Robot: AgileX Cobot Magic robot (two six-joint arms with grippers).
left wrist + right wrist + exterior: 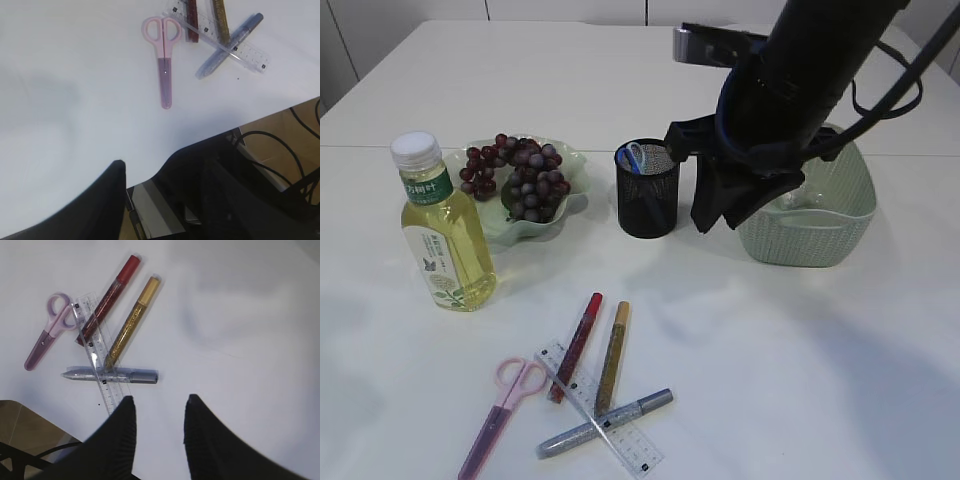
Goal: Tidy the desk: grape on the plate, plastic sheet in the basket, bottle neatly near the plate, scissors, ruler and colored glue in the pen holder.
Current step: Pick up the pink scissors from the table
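- Nearest the front edge of the table [800, 380] lie the scissors [500, 402], pink-handled with a purple sheath, well to the left of the right gripper [159, 405] and clear of the left gripper [145, 170].
- Just right of them a clear ruler [600, 420] runs aslant; its printed marks are too small to read.
- Three colored glue sticks cluster at the ruler: the silver glue [605, 424] crosses it, while the red glue [576, 346] and gold glue [613, 356] lie side by side, angled away from the viewer.
- In the right wrist view the right gripper's fingers stand apart with nothing between them, raised above bare table near the silver glue.
- The left gripper's jaws are spread and empty.
- Further back on the left stands the bottle [442, 225], yellow liquid, white cap, green label with Chinese characters I cannot read.
- Behind it, the grape [520, 175] rests on the green plate [570, 165].
- The black mesh pen holder [647, 190] holds something blue.
- The green basket [820, 225] sits to its right.
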